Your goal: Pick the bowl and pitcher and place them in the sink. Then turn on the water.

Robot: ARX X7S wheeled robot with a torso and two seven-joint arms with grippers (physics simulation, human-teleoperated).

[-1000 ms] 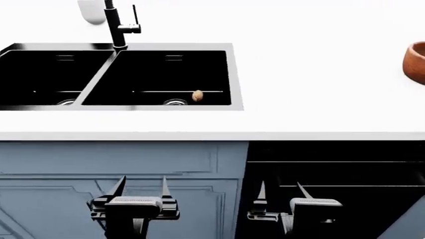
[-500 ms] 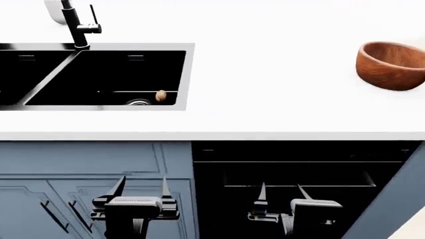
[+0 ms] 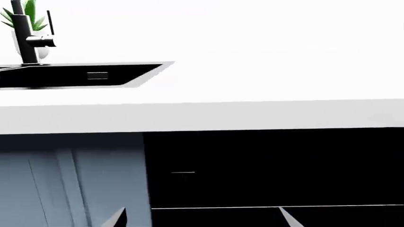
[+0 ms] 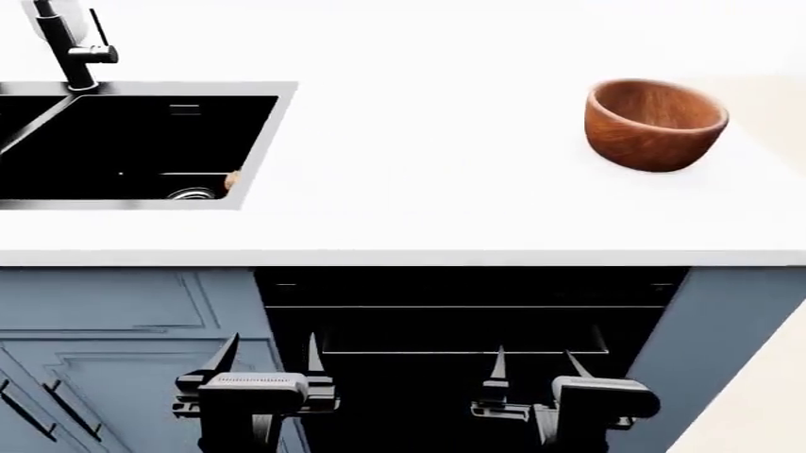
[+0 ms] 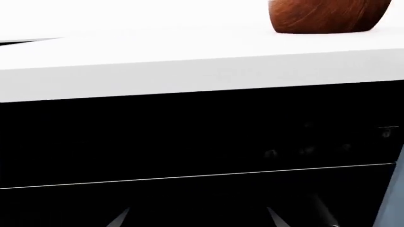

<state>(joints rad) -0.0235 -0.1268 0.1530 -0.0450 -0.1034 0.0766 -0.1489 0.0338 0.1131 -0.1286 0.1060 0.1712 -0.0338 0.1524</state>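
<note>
The reddish-brown wooden bowl [image 4: 655, 123] stands upright on the white counter at the right, and its lower part shows in the right wrist view [image 5: 328, 16]. The black sink [image 4: 260, 151] lies at the far left with the slim black faucet [image 4: 70, 47] behind it; both also show in the left wrist view, sink [image 3: 82, 75] and faucet [image 3: 25, 40]. The pitcher is out of view. No water runs. My left gripper [image 4: 271, 342] [image 3: 202, 217] and right gripper [image 4: 533, 354] [image 5: 197, 217] hang open and empty, low in front of the cabinets, well below the counter.
A small tan nut [image 4: 233, 181] lies beside the steel drain [image 4: 192, 194] in the right basin. A green plant [image 3: 25, 14] stands behind the faucet. Under the counter [image 4: 441, 198] are blue cabinet doors [image 4: 126, 321] and a dark recess [image 4: 466, 311]. The counter ends just right of the bowl.
The whole view has slid right along the counter: sink and faucet moved toward the left edge, and the bowl came fully into view. Both grippers hold the same open pose.
</note>
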